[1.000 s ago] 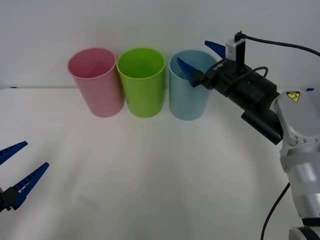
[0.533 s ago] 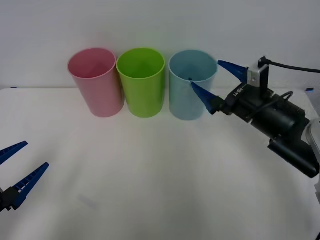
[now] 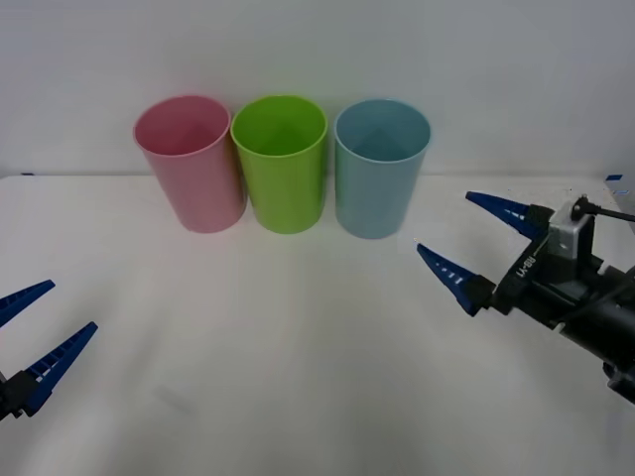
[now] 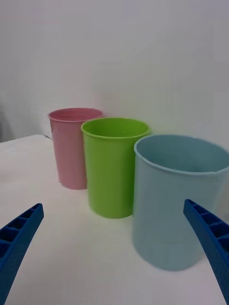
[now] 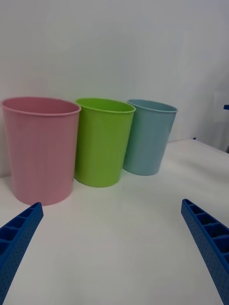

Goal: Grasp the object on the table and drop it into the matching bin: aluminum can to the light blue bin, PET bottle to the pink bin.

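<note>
White table (image 3: pixel 298 377) with pink bin (image 3: pixel 190 162), green cup (image 3: pixel 282 162) and light blue bin (image 3: pixel 380 166) in a row; right gripper (image 3: pixel 478 244), jaws open and empty, nearest the blue bin; left gripper (image 3: pixel 40 326) open, parked; no can visible on the table.

The right end effector (image 3: pixel 480 241) sits low at the right of the front view, its black wrist and arm reaching in from the right edge. Its two blue ribbed fingers (image 3: pixel 448 277) are spread wide apart and hold nothing, tips pointing left. The left end effector (image 3: pixel 40 322) rests at the lower left edge, its blue fingers likewise parted and empty, tips pointing up and right.
</note>
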Robot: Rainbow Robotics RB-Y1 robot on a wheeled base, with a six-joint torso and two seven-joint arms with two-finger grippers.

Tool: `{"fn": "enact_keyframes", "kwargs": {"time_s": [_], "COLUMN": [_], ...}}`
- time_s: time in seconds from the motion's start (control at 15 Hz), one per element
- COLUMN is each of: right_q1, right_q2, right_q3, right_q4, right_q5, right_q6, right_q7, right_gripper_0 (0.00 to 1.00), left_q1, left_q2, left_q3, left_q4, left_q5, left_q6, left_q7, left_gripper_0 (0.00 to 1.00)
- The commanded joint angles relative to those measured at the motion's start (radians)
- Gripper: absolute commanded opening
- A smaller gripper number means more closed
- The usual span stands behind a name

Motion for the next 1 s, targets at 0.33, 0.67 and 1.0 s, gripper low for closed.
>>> {"fn": "enact_keyframes", "kwargs": {"time_s": [0.33,0.67,1.0], "right_q1": [0.175,0.295,0.373], "right_q2": [-0.001,-0.001,0.001], "right_q3": [-0.123,-0.209,-0.266], "right_q4": [-0.021,-0.021,-0.018], "right_q5": [-0.006,-0.007,-0.016], "right_q6": [-0.219,-0.296,-0.314], "right_q7": [0.063,0.116,0.213], "right_gripper_0": [1.0,1.0,1.0], "left_q1": [0.0,0.0,0.0], "left_q2": [0.0,0.0,0.0], "left_q3": [0.0,0.0,0.0], "left_q4": [0.0,0.0,0.0], "left_q5": [0.0,0.0,0.0], "left_q6": [0.0,0.0,0.0], "left_q7": [0.0,0.0,0.0], "left_gripper_0": [1.0,1.0,1.0]}}
